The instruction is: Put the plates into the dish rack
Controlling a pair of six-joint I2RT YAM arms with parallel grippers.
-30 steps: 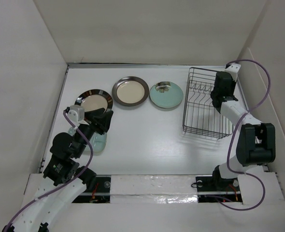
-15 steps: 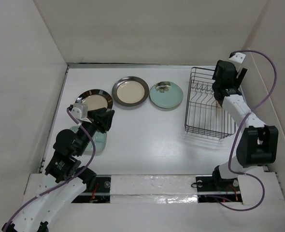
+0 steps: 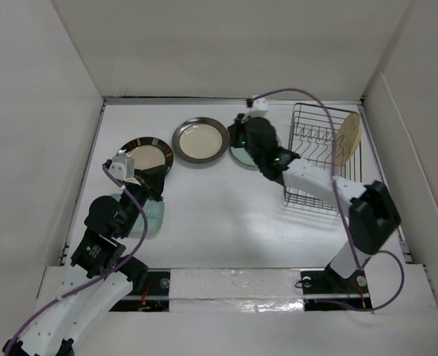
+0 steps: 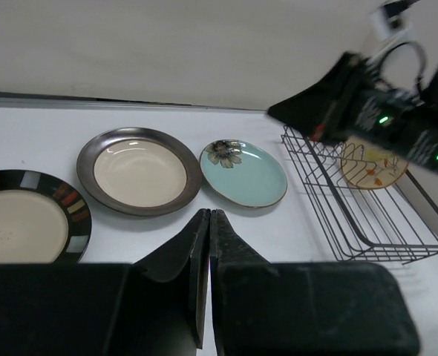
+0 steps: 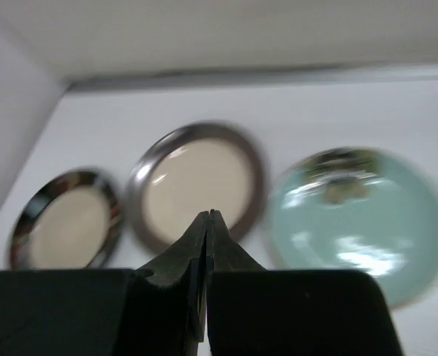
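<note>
A cream-yellow plate stands on edge at the far right of the wire dish rack; the left wrist view shows it inside the rack. On the table lie a dark-rimmed plate, a silvery-rimmed plate and a teal plate, the last partly under my right arm. My right gripper is shut and empty, hovering between the silvery-rimmed and teal plates. My left gripper is shut and empty, near the dark-rimmed plate. A pale green plate lies half hidden under the left arm.
White walls close the table at the back and both sides. The rack stands close to the right wall. My right forearm stretches across the rack's near part.
My right arm swung left from the rack to above the teal plate and its gripper closed. The cream-yellow plate now shows upright in the rack. My left gripper closed.
</note>
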